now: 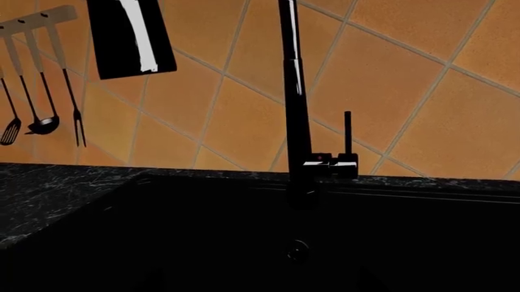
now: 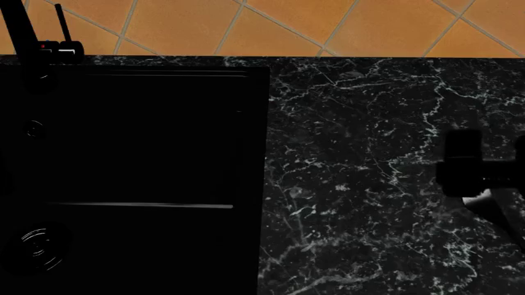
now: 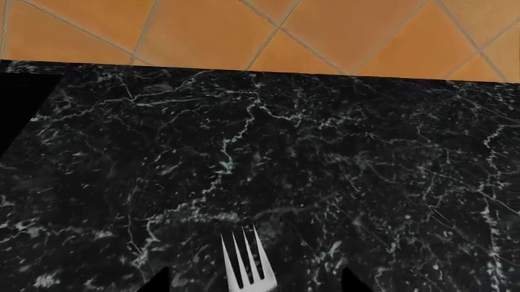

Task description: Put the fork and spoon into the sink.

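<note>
The right gripper (image 2: 484, 178) is hovering over marble well to the right of the sink (image 2: 131, 166), seemingly about to pick up the fork (image 3: 246, 261), whose tines are pointing toward the tiled wall (image 3: 243, 30).

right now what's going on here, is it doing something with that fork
The right hand is out over the black marble counter, well right of the sink. In its wrist view the fork lies on the counter beyond its open fingers, tines pointing forward, so it seems to be moving to pick it up. The fork is not in the sink yet. The left wrist camera looks at the faucet over the basin. The spoon is not in view.
</note>
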You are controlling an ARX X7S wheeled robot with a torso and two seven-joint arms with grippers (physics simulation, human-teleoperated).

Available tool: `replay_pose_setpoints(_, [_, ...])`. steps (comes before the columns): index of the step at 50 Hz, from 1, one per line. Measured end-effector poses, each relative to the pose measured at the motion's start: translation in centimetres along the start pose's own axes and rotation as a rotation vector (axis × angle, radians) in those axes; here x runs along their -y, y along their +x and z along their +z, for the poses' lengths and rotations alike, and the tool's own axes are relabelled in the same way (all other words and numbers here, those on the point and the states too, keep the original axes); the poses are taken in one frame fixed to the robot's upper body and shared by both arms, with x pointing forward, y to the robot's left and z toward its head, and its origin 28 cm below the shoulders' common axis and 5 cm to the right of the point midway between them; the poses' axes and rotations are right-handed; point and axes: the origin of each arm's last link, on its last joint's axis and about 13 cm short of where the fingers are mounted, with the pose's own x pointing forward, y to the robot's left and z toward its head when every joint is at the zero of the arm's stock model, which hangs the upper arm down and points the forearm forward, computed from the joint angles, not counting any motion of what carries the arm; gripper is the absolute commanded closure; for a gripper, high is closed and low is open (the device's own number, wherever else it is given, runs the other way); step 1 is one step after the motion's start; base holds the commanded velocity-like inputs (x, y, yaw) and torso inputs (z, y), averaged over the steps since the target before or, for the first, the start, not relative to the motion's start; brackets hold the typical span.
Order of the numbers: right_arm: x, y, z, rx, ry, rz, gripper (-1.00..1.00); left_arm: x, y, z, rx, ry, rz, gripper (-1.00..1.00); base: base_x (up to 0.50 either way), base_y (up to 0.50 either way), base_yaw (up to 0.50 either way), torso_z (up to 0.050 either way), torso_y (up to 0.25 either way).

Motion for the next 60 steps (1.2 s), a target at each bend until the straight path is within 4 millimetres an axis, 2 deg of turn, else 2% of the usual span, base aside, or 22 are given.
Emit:
replay_pose_setpoints(14, [0.4,1.2,-0.8,-0.056,0.010,-0.013,-1.00,0.0,0.0,-0.1,-0.001,0.002,0.000,-1.00,0.00,0.00,0.00,0.000,0.000])
replay_pose_setpoints(60, [0.1,2.8,-4.4,-0.179,0.047,-0.007,-1.00,-0.1,-0.2,0.0,-0.001,0.005,-0.001,-1.00,0.00,0.00,0.00,0.000,0.000])
